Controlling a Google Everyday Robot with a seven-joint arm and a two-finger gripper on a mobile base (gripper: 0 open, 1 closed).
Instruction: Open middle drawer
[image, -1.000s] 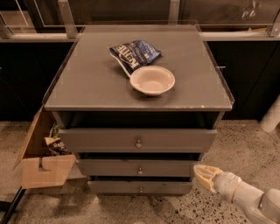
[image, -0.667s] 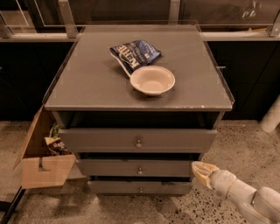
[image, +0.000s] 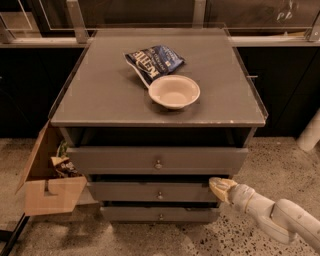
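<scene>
Fingers: tan-tipped, drawn narrow to a point and holding nothing; gripper low at the cabinet's right, its tip at the right end of the middle drawer, well apart from the central knob. Middle drawer: grey front between the taller top drawer and narrower bottom drawer, showing little or no opening. Hazards, as judged: a pull from the corner could slip off or skew the drawer, a high catch could move the top drawer, and a jolt could shift the bowl and chip bag on the surface.
</scene>
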